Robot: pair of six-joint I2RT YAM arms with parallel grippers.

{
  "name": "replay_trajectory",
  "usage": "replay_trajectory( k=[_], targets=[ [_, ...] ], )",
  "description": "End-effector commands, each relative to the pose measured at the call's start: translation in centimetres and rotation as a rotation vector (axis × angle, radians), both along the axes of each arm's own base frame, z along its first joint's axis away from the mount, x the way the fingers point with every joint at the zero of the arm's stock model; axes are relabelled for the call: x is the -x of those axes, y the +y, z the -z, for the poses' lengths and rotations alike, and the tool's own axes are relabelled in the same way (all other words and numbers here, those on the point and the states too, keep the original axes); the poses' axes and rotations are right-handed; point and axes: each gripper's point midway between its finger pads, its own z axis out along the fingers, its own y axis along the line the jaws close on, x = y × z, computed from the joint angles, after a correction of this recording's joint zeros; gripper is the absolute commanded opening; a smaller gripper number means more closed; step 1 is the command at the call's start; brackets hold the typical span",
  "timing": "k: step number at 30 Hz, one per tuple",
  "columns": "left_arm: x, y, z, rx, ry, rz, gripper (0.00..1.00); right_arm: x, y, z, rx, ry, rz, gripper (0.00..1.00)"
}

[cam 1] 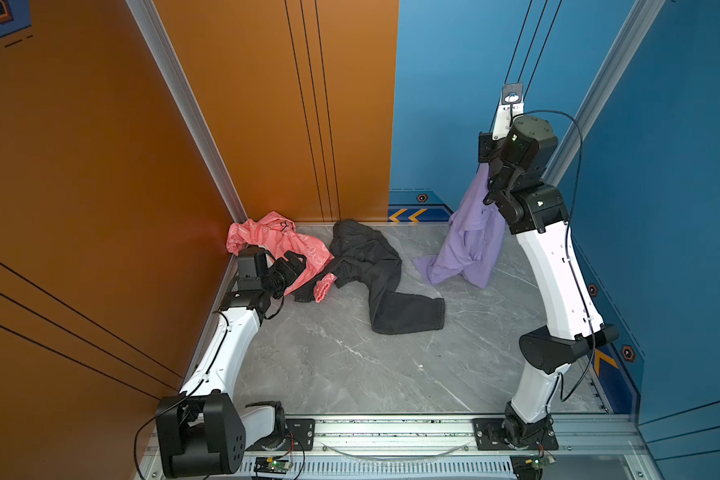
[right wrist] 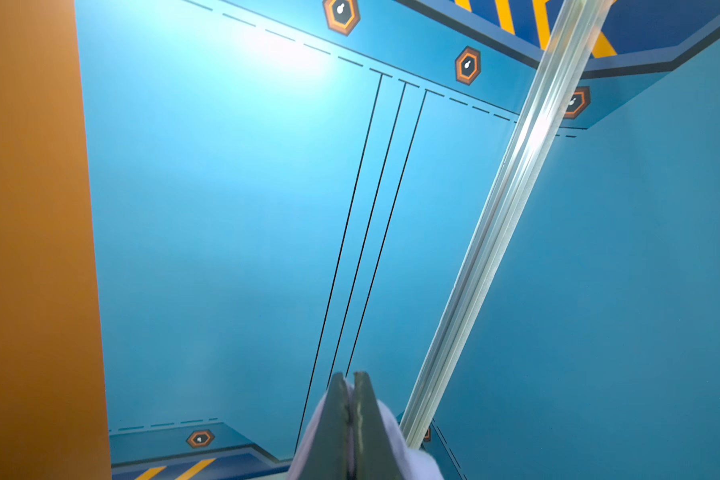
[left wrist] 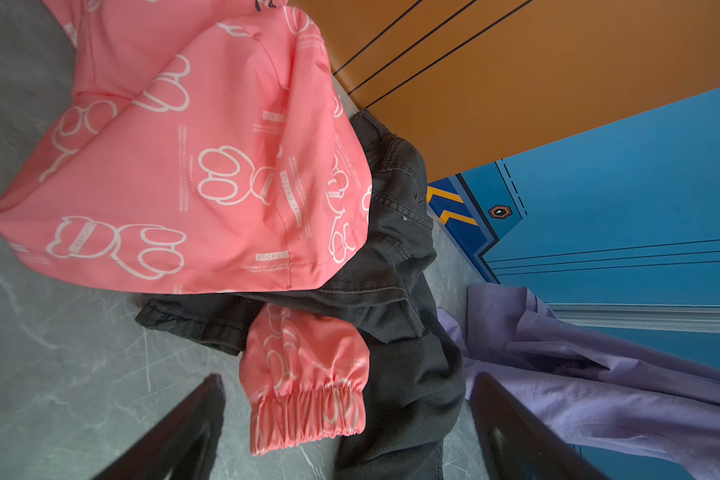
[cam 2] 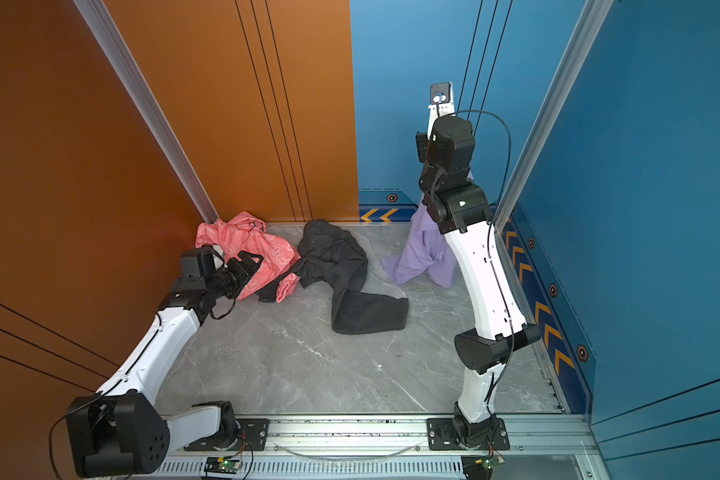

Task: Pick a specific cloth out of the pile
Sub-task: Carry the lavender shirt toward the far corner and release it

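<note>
Pinches a fold of the cloth (cam 1: 470,241) between the closed fingers (right wrist: 337,415) of the right gripper (right wrist: 352,380), held high at far right. Drapes down, lower end seemingly on the table (cam 1: 329,365), apart from the pile (cam 1: 341,257): pink garment (cam 1: 267,237) and dark trousers (cam 1: 391,299), far left. Holds left gripper (left wrist: 348,377) open, empty. Looks mostly done; needs full lift-off.

in a top view the right arm (cam 2: 458,208) hides the upper part of the lavender cloth (cam 2: 420,253); in the right wrist view it runs off the frame edge. the coral-pink jacket (left wrist: 208,166) covers part of the dark grey trousers (left wrist: 404,374). the left gripper (left wrist: 348,382) shows only blurred fingers (left wrist: 184,432), cut off.
</note>
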Motion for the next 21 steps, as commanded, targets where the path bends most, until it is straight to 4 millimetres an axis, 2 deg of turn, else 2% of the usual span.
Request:
replay_trajectory(
  k=[1,6,9,12,17,21],
  targets=[
    [-0.2,-0.1,-0.7,-0.009,-0.022,0.016,0.93,1.1,-2.3,-4.0,-0.115,-0.170,-0.010,0.00],
    [-0.1,0.1,-0.5,-0.011,-0.019,0.005,0.93,1.2,-6.0,-5.4,-0.193,-0.265,0.030,0.00],
    [0.0,0.2,-0.3,-0.011,-0.016,0.002,0.93,1.1,-7.7,-5.6,-0.229,-0.293,0.044,0.00],
    [0.0,0.2,-0.1,-0.007,-0.008,-0.001,0.93,0.3,-8.0,-4.9,-0.222,-0.270,0.037,0.00],
    [-0.4,0.1,0.0,-0.003,-0.001,0.000,0.93,-2.3,-8.0,-2.0,-0.181,-0.168,0.026,0.00],
    [-0.7,0.0,-0.1,-0.001,-0.002,0.005,0.93,-3.5,-8.1,-1.0,-0.183,-0.149,0.004,0.00]
  ],
)
